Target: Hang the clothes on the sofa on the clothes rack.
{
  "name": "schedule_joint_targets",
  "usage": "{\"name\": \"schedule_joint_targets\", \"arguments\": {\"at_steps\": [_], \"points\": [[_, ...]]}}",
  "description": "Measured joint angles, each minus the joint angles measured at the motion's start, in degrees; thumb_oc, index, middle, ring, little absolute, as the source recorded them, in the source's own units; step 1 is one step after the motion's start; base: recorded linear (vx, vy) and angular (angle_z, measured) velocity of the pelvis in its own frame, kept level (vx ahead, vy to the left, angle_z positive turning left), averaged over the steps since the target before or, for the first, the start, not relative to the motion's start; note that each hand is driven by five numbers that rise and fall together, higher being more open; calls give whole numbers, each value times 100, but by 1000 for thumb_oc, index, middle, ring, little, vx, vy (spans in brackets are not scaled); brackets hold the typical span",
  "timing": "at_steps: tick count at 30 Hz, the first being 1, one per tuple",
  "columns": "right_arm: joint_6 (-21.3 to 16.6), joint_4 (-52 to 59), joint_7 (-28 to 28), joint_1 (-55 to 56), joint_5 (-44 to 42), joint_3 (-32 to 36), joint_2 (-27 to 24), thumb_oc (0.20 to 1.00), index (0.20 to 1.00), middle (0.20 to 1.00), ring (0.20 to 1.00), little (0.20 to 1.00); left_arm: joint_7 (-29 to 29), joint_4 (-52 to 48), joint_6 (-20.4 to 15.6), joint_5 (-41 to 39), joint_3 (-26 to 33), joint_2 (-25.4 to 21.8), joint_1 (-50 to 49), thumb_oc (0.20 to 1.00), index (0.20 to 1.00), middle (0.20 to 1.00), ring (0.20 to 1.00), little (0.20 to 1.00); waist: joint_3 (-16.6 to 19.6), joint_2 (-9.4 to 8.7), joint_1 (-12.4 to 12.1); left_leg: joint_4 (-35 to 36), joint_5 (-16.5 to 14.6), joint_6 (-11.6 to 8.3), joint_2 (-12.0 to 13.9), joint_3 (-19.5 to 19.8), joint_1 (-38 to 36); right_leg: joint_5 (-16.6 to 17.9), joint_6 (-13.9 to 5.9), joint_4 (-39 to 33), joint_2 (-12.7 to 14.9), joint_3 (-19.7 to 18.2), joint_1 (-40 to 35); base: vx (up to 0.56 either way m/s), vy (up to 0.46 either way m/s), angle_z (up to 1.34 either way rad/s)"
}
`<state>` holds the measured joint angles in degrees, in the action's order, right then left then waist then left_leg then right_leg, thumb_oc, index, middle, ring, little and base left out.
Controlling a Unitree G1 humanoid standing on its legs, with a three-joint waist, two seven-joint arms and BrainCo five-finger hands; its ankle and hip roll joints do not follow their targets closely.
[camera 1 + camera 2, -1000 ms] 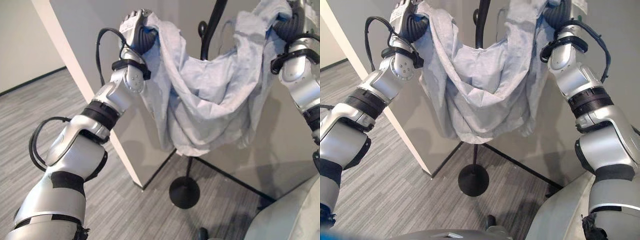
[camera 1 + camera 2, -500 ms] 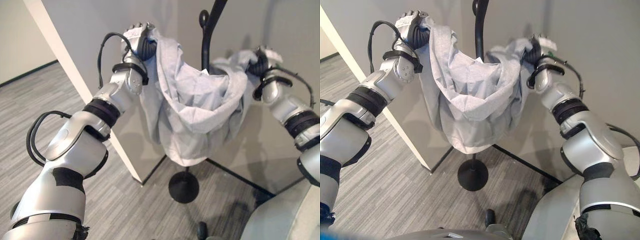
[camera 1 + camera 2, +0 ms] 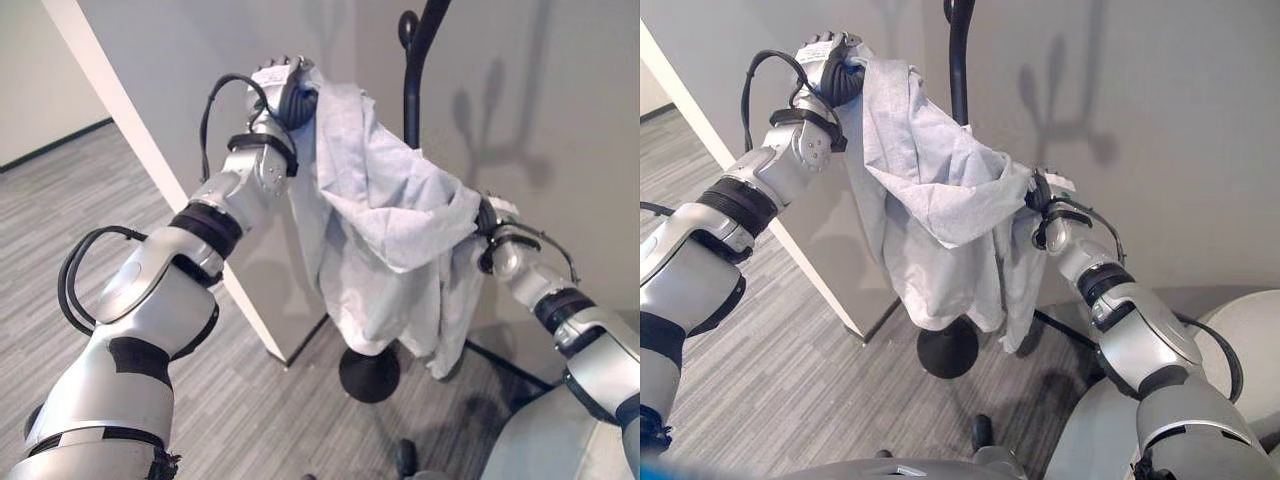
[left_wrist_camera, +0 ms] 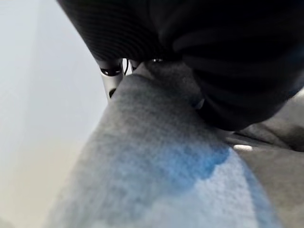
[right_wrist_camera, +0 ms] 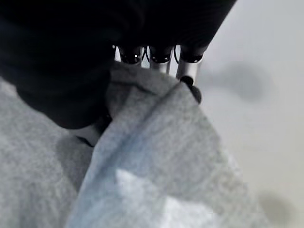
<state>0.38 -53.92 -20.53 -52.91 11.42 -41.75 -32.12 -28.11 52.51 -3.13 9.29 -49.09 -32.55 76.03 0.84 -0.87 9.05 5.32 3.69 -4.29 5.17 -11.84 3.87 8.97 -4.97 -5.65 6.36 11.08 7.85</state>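
Grey wall behind a black clothes rack (image 3: 412, 75). Left hand (image 3: 283, 85) raised, right hand (image 3: 1040, 195) lower — both clenched on the light grey garment (image 3: 385, 235). No writing legible.

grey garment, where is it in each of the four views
Left eye view: the grey garment hangs in the centre, strung from the raised left hand to the lower right hand.
Right eye view: centre-left, same drape.
Left wrist view: cloth right under the hand's cover.
Right wrist view: cloth under the fingers.
Shared landmark: the black rack pole behind the garment in both eye views.
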Motion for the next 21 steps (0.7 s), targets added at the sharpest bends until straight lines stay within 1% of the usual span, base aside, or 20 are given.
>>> {"name": "schedule_joint_targets", "arguments": {"at_steps": [4,8,12,15,16,18,20,21], "points": [[0,1,21,12,0,16,-1,200,200,200,200,200,29,-2,-13,-1,39,64,-62,200,200,200,200,200,-20,30,-10,0,0,0,6,6,0,-2,-2,0,-5,5,-2,0,0,0],[-3,3,52,12,-2,37,4,200,200,200,200,200,79,-34,-10,0,225,165,-397,200,200,200,200,200,-54,82,-30,0,0,0,6,7,3,-4,-5,0,-7,7,0,0,0,0],[-2,2,52,11,-5,100,10,200,200,200,200,200,162,-35,-5,1,236,174,-643,200,200,200,200,200,-74,98,-30,0,-1,-1,9,8,6,-8,-10,-1,-9,7,3,0,0,0],[-4,5,50,14,-20,164,49,200,200,200,200,200,184,-55,-10,-1,445,221,-893,200,200,200,200,200,-106,108,-41,1,-5,-6,7,8,4,-13,-17,-1,-10,9,0,0,0,0],[-4,5,49,21,-25,286,87,200,200,200,200,200,203,-53,-4,-3,479,248,-1006,200,200,200,200,200,-128,109,-41,5,-5,-5,8,8,3,-13,-18,-2,-10,8,0,0,0,0],[-11,6,42,20,-27,322,99,200,200,200,200,200,241,-51,-2,-4,479,285,-1074,200,200,200,200,200,-171,92,-47,1,-4,-4,11,9,5,-12,-16,-1,-13,10,-1,0,0,0],[-11,5,28,31,-49,370,175,200,200,200,200,200,255,-55,-13,-8,733,357,-1275,200,200,200,200,200,-186,95,-50,5,-5,-6,11,7,-5,-13,-17,-2,-17,3,-5,0,0,0],[-22,6,23,30,-57,370,180,200,200,200,200,200,275,-41,-2,-8,729,376,-1300,200,200,200,200,200,-206,89,-47,4,-5,-5,11,6,-6,-13,-17,-4,-15,3,-5,0,0,0]]}}
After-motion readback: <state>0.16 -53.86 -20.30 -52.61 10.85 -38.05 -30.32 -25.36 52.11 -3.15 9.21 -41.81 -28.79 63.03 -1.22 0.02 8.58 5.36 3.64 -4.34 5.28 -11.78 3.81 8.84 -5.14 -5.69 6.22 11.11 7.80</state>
